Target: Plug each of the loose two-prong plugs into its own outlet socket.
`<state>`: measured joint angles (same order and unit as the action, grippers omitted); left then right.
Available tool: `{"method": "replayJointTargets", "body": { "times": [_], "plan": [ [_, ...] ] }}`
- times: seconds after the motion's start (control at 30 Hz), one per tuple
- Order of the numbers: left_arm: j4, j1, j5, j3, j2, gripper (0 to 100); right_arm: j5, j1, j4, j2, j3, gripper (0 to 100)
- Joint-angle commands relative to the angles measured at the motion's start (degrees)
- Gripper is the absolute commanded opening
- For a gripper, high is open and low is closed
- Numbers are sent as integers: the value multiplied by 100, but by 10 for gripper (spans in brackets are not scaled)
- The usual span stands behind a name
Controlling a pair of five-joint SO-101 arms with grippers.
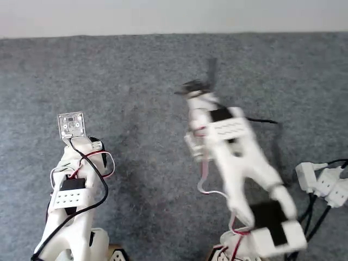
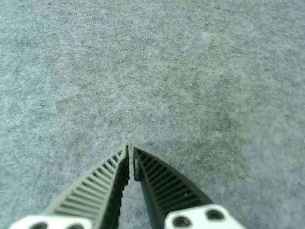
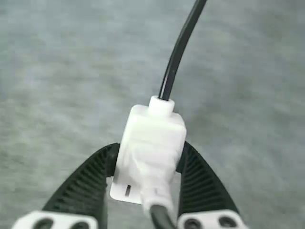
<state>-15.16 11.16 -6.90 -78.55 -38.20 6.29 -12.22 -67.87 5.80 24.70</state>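
We see the right claw (image 3: 150, 150) clamping a white plug (image 3: 152, 138), seemingly lengthwise between its fingers (image 3: 86, 186); left claw (image 2: 131, 150) closed, empty.

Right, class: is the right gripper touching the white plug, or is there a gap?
Touching. In the right wrist view the right gripper clamps the white plug: both black fingers press against its sides, no gap.

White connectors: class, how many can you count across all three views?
4 connectors. Three cluster at the table's right edge: one, another, a third. The fourth connector is clamped in the right gripper. More may lie beyond the frame.
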Motion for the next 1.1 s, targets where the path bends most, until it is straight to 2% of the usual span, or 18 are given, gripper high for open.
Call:
{"method": "replayJointTargets", "body": {
  "times": [0.0,0.2,0.3,0.43,0.63,0.77,0.83,1.07],
  "plan": [
    [123,9,-18,101,-149,15,431,1508,154,875,281,9],
    [141,9,-18,101,-149,15,1011,3451,1007,1130,853,9],
    [343,9,-18,66,-149,15,1336,4110,1455,1130,1011,9],
    [404,9,-18,57,-114,15,1705,4611,1833,1095,1116,12],
    [396,-26,-18,57,-105,15,2189,4936,2114,532,1160,26],
    [396,-26,-26,57,-105,15,2286,4927,2352,259,1152,152],
    [396,-26,-26,57,-105,16,2409,4822,2237,321,1152,190],
    [422,-26,-18,57,-123,16,2330,4426,1007,1710,1152,183]
  ]
}}
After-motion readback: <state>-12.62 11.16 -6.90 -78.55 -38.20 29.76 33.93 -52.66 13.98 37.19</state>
